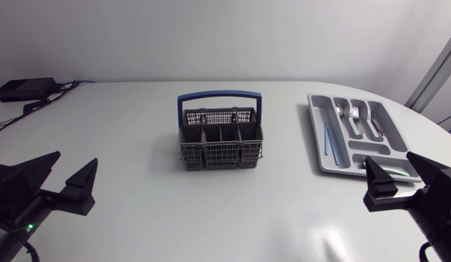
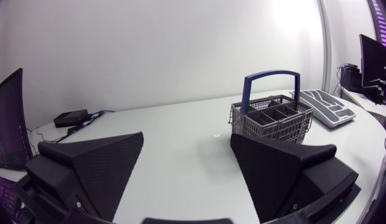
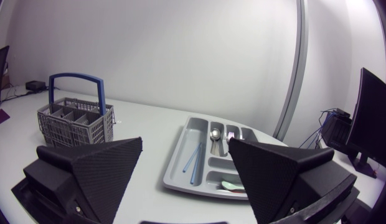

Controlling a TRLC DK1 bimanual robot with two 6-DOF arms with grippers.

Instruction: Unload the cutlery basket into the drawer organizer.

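The grey cutlery basket (image 1: 220,145) with its blue handle (image 1: 219,94) stands upright at the table's middle; no cutlery shows in its compartments. The grey drawer organizer (image 1: 318,135) lies at the right, holding spoons and forks (image 1: 354,113) and two thin blue sticks (image 1: 328,142). My left gripper (image 1: 62,177) hovers open and empty near the front left, well short of the basket (image 2: 271,118). My right gripper (image 1: 402,175) is open and empty just in front of the organizer (image 3: 180,177). The basket (image 3: 75,121) stands far off to that gripper's side.
A black box (image 1: 25,89) with cables lies at the table's back left corner and also shows as the black box (image 2: 71,117) ahead of my left gripper. Bare white tabletop (image 1: 225,211) lies between the two grippers.
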